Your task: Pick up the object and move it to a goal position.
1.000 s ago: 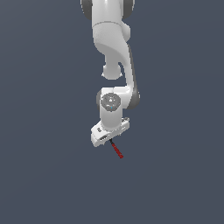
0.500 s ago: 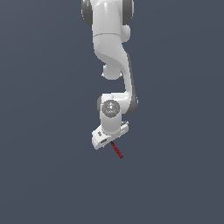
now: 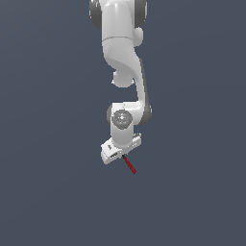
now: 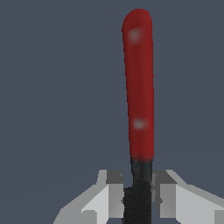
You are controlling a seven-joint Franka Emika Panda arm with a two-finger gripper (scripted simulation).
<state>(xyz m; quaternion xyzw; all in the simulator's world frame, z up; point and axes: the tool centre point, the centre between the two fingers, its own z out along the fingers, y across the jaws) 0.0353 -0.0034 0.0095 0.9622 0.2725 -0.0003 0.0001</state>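
Observation:
The object is a thin stick-like tool with a red half (image 3: 130, 166) and a black half. In the exterior view it sticks out below the white hand of my arm, slanting down toward the exterior view's right. My gripper (image 3: 123, 156) is shut on its black end. In the wrist view the red half (image 4: 140, 83) stands out beyond the fingers (image 4: 109, 192), and the black half (image 4: 140, 188) is pinched between the two pads. My gripper (image 4: 139, 192) holds it on the ground.
The white arm (image 3: 122, 57) comes down from the top of the exterior view. Behind it there is only a plain dark grey ground (image 3: 48, 192). No goal marker shows.
The arm's upper links have shifted slightly. The gripper and the held tool have stayed at nearly the same place.

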